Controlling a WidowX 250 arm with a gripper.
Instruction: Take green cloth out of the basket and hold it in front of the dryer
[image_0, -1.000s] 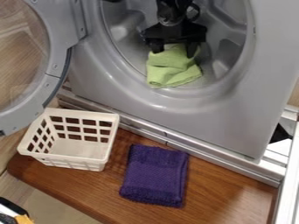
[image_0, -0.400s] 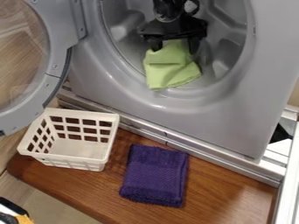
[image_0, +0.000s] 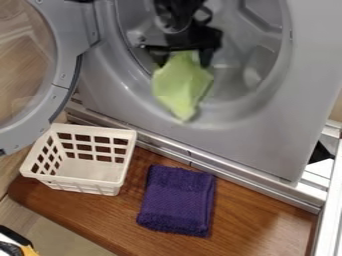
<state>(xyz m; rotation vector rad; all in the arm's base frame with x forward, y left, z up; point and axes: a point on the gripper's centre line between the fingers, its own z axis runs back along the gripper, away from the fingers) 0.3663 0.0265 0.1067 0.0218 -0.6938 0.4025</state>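
The gripper (image_0: 182, 59) is pinching the upper part of the green cloth (image_0: 179, 86), which hangs from between its fingers. Behind the hand is the round opening of the dryer (image_0: 247, 137), and the loose end of the cloth hangs below the hand, in front of the lower rim (image_0: 245, 101). The cloth is out of the basket (image_0: 93, 129), so the step in hand seems to be the holding, close to its end. The next move probably asks for a firm grip and a steady cloth, a little clear of the rim if it touches there. The basket stands below the hand, toward the open door (image_0: 61, 92); this door is beside the hand and could limit a sideways move. Almost straight below the hand, the folded purple cloth (image_0: 177, 201) lies on the wooden board (image_0: 264, 215), well apart from it.
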